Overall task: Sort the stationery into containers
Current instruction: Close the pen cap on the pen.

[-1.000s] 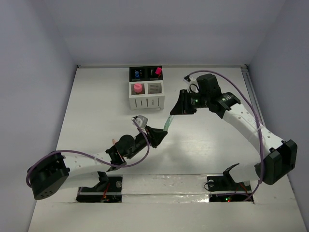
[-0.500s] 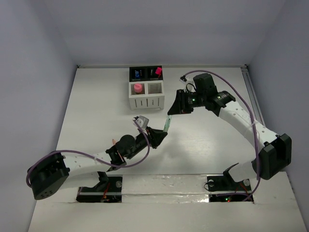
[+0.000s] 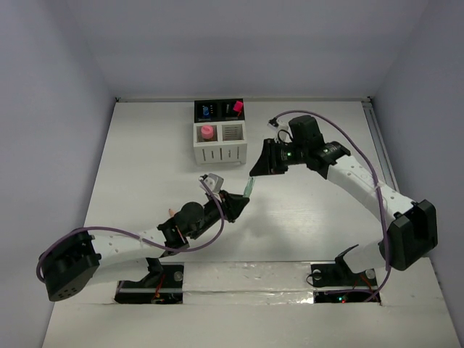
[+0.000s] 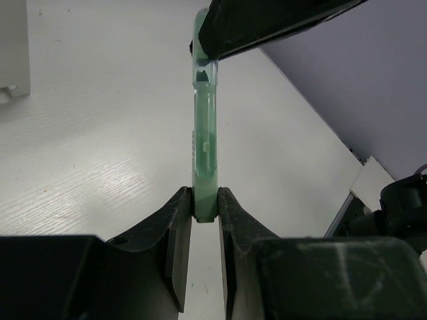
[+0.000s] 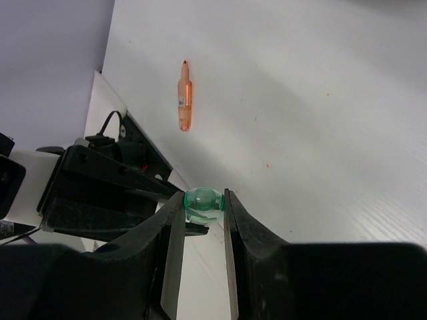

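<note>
left claw (image 4: 205,212): mine; clamped on the near end of the green pen (image 4: 204,133), one finger flat against each side of the barrel.
right claw (image 5: 203,208): mine; clamped on the far, rounded end of the same pen, a finger on either side.
green pen, description: translucent pale green, slim and straight; it spans the gap between my two claws and is gripped at both ends.
green pen, location: mid-worktop, near and right of the cup block (image 3: 220,145) and apart from it; carried clear of the surface, touching nothing but my fingers.
cup block, location: far centre of the worktop (image 3: 145,159), upright; two white slotted cups on its near side, two black cups on its far side.
near-left white cup (image 3: 206,154): one pink-topped item (image 3: 207,132) stands in it.
near-right white cup (image 3: 233,154): contents too small to tell.
far-left black cup (image 3: 199,110): a blue item (image 3: 207,111) shows inside.
far-right black cup (image 3: 225,116): a pink item (image 3: 236,108) shows at the top.
orange pen (image 5: 185,100): pastel orange with a darker tip; lies flat on the worktop, alone, at the near left, close to my left arm (image 3: 138,243) and well apart from the cups.
left arm, pose: low over the worktop, reaching from the near-left base toward the centre.
right arm (image 3: 355,177), pose: rises from the near-right base, bends, and points left toward the centre.
</note>
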Controlling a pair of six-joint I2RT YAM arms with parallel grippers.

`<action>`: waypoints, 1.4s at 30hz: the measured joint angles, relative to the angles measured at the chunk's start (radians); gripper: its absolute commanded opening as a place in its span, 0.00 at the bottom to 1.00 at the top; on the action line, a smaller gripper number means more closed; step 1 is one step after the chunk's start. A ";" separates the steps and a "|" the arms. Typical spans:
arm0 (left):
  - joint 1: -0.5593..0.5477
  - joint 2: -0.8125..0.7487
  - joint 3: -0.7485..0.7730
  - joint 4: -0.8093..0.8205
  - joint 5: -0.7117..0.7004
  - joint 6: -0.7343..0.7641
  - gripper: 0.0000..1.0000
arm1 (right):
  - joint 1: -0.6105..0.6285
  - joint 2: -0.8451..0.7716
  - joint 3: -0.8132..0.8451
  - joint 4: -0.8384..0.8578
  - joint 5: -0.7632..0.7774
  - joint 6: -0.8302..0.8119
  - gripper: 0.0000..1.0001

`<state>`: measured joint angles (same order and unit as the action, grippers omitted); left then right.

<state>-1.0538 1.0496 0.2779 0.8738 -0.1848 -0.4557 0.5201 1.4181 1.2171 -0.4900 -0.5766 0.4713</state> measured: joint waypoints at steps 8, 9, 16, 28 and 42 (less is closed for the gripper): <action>0.000 0.000 0.019 -0.029 -0.004 0.016 0.00 | 0.037 0.000 -0.046 0.030 -0.023 0.005 0.00; 0.000 0.000 0.019 -0.033 -0.006 0.018 0.00 | 0.039 -0.002 -0.051 0.036 -0.023 0.005 0.00; -0.005 -0.008 0.022 -0.095 -0.010 0.037 0.00 | 0.085 -0.013 -0.096 0.077 0.001 0.008 0.00; -0.005 -0.076 0.071 -0.320 -0.024 0.112 0.00 | 0.132 -0.044 -0.200 0.216 0.051 0.039 0.00; 0.129 -0.064 0.192 -0.609 0.111 0.134 0.00 | 0.177 -0.007 -0.366 0.580 0.103 0.127 0.00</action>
<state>-0.9253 0.9852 0.4698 0.2646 -0.0734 -0.3214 0.6975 1.4109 0.8509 0.0898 -0.4736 0.5980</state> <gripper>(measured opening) 0.152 0.318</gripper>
